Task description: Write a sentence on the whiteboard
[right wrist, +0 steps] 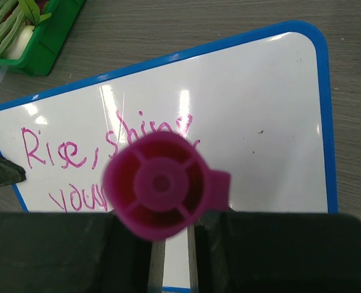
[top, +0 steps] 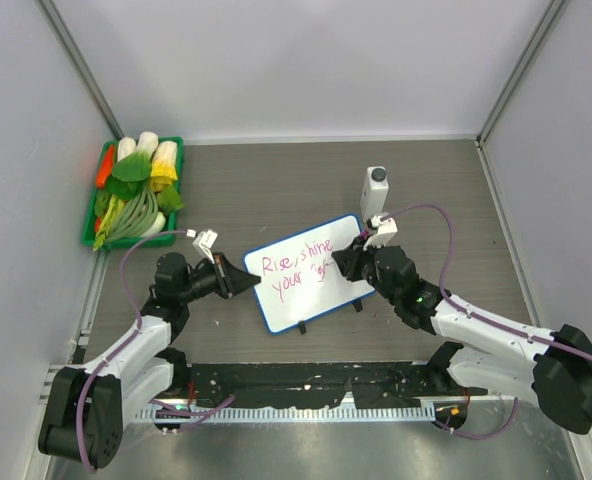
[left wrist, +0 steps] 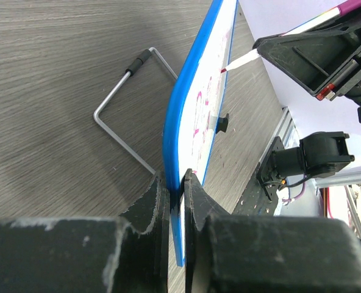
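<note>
Your left gripper is clenched on the blue rim of the whiteboard, which stands mid-table propped on its wire stand; brace it firmly so that it cannot slide. Your right gripper grasps the pink marker, tip at the second line of the sentence; press lightly and stroke evenly. Both arms reach forward from their bases, elbows low, wrists turned inward toward the board

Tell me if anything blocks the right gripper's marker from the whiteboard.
Nothing visible does. The marker in the right gripper has its tip at the whiteboard face; the left gripper clamps the board's other edge, clear of it.
</note>
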You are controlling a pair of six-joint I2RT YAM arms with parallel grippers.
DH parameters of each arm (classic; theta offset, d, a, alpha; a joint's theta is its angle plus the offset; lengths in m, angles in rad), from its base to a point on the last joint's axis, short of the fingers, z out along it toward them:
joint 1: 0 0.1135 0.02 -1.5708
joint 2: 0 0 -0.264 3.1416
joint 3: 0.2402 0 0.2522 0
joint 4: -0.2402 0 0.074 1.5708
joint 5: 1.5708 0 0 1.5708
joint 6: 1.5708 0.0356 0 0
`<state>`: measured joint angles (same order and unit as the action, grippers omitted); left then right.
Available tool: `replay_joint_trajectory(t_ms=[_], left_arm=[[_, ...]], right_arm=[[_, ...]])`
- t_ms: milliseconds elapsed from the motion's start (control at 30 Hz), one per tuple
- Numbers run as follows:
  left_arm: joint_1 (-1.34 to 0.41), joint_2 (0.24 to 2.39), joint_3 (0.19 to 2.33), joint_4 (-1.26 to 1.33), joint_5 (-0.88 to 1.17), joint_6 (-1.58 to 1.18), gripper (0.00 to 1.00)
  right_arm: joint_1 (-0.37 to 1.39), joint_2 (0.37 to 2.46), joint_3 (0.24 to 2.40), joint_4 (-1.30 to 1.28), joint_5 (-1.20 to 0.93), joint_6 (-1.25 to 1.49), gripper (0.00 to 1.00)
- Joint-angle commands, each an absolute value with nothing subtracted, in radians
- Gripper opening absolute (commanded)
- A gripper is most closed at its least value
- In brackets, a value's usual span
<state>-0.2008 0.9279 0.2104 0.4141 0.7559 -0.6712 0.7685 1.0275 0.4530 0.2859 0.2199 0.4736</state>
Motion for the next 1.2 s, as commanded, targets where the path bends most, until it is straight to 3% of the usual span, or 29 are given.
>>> replay_joint_trajectory(t_ms=[0,467,867,1167], left_arm=[[-0.193,0.927,0.206,0.44,0.698,-0.597,0.0],[-0.193,0.922,0.204,0.44,0.696,-0.597,0.0],[-0.193,0.927,0.206,0.439,0.698,-0.598,0.0],[-0.195,0.923,0.204,0.436,0.698,-0.595,0.0]], right_arm=[[0.77,1.011,0.459,0.258,0.229,0.463,0.01],[0.77,0.971,0.419,0.247,0.216,0.48,0.01],[0.769,0.933,0.509,0.249,0.186,0.483,0.02],[0.769,1.014,0.532,0.255,0.23,0.462,0.01]])
